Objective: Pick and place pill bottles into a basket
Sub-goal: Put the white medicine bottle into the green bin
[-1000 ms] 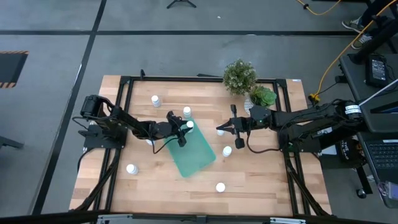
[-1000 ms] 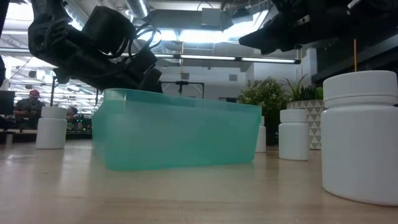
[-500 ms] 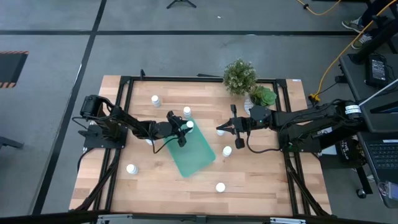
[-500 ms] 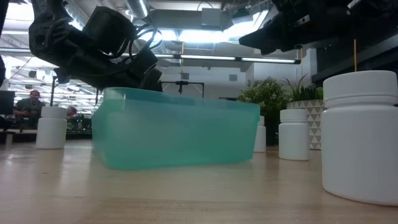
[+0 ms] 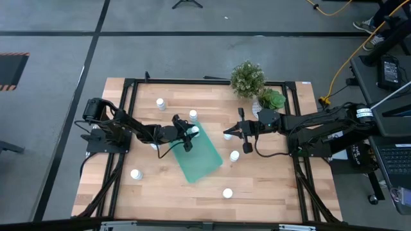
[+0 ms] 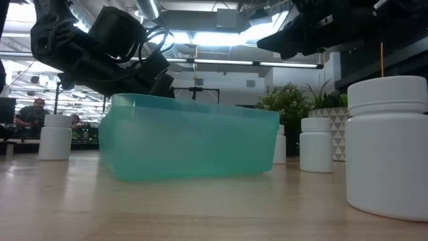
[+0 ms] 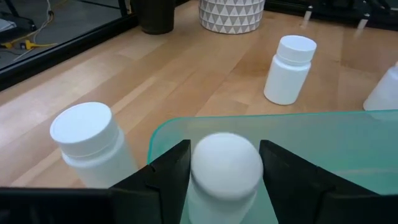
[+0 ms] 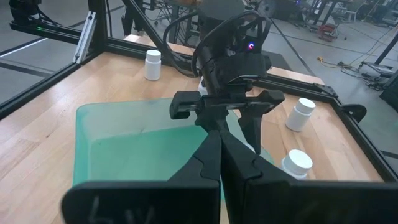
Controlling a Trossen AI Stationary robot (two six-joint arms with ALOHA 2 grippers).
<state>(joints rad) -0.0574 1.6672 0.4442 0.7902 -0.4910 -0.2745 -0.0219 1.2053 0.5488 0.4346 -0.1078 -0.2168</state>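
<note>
The teal basket [image 5: 199, 156] lies slantwise at mid-table and also shows in the low view [image 6: 190, 144]. My left gripper [image 5: 191, 133] is over the basket's far corner, opening around a white pill bottle [image 7: 225, 163]. My right gripper [image 5: 227, 135] hovers to the right of the basket, shut and empty; its fingers [image 8: 219, 163] are together. Loose bottles stand upright on the table: one [image 5: 192, 115] just beyond the basket, another [image 5: 160, 102] at the far left, and a pair [image 5: 234, 155] [image 5: 247, 147] to the basket's right. My left gripper has the pill bottle between its two fingers [image 7: 166, 177], one on each side just below the cap [image 7: 225, 186]. The fingers come from the table's left, slanting down. The bottle is upright inside the basket's far corner; whether its base rests on the basket floor is hidden.
Two potted plants [image 5: 247, 78] [image 5: 271, 99] stand at the far right, the nearer in a white patterned pot [image 7: 231, 12]. More bottles stand at the near left [image 5: 135, 174] and near the front edge [image 5: 227, 192]; one [image 6: 388, 147] is close to the low camera. A black frame [image 5: 128, 83] rims the table.
</note>
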